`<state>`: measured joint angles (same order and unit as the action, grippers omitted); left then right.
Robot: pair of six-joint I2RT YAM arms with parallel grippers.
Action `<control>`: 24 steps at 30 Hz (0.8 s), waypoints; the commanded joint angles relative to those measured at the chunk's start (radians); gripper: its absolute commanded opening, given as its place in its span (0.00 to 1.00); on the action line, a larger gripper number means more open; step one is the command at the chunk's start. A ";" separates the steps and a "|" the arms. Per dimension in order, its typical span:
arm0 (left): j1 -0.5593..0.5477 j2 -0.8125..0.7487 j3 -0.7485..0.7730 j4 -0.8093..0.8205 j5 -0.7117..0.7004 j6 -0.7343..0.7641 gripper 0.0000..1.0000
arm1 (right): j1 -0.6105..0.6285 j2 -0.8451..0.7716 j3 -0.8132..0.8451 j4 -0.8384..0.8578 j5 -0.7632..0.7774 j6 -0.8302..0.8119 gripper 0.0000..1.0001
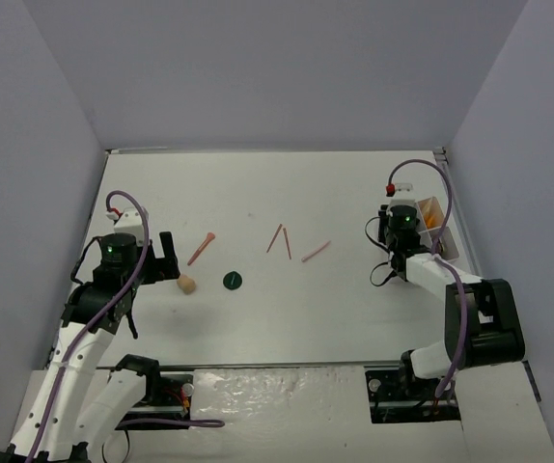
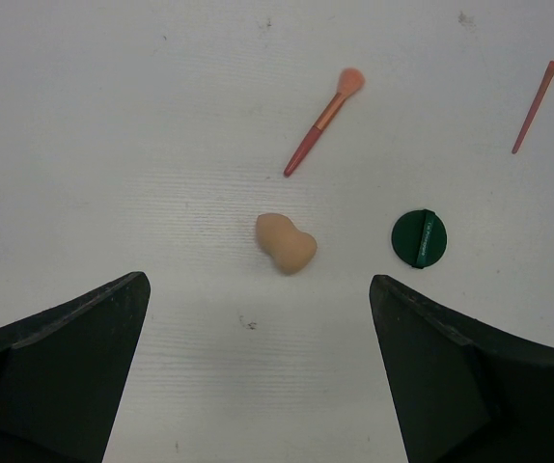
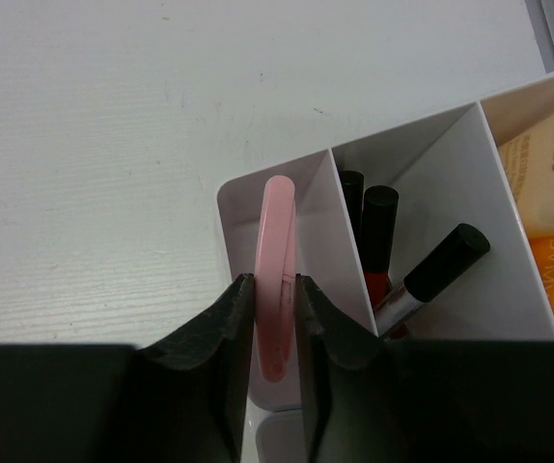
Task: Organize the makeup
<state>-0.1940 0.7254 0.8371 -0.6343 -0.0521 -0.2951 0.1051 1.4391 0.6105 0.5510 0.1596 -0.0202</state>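
My right gripper [image 3: 275, 282] is shut on a thin pink case [image 3: 277, 212], held edge-on over the end compartment of the white tray [image 3: 234, 198]. The neighbouring compartment holds dark-red sticks with black caps [image 3: 380, 236]; further on lie beige and orange tubes [image 3: 547, 207]. My left gripper [image 2: 258, 285] is open and empty, just short of the beige sponge [image 2: 286, 242]. A dark-green disc [image 2: 419, 237] lies to the sponge's right and a pink brush [image 2: 323, 121] beyond it. Three pink pencils [image 1: 278, 238] lie mid-table.
The tray [image 1: 441, 227] stands at the table's right edge, under the right gripper [image 1: 400, 228]. The left gripper [image 1: 166, 260] is at the table's left side. Grey walls enclose the table on three sides.
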 commanded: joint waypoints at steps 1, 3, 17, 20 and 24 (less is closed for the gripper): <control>0.010 -0.003 0.014 0.054 0.000 0.011 0.97 | -0.004 -0.043 0.056 0.054 -0.005 -0.010 0.34; 0.010 -0.003 0.014 0.054 0.000 0.011 0.97 | -0.002 -0.074 0.067 0.020 -0.021 -0.009 0.46; 0.011 -0.006 0.013 0.054 -0.001 0.010 0.97 | 0.253 -0.199 0.207 -0.252 0.025 0.263 0.68; 0.011 -0.007 0.012 0.054 -0.002 0.010 0.97 | 0.344 -0.118 0.207 -0.235 0.088 0.361 0.72; 0.011 -0.009 0.011 0.051 -0.003 0.010 0.97 | 0.441 -0.004 0.240 -0.237 0.189 0.458 0.73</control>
<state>-0.1894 0.7231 0.8371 -0.6304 -0.0509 -0.2951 0.4675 1.3357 0.8029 0.3082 0.2180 0.2885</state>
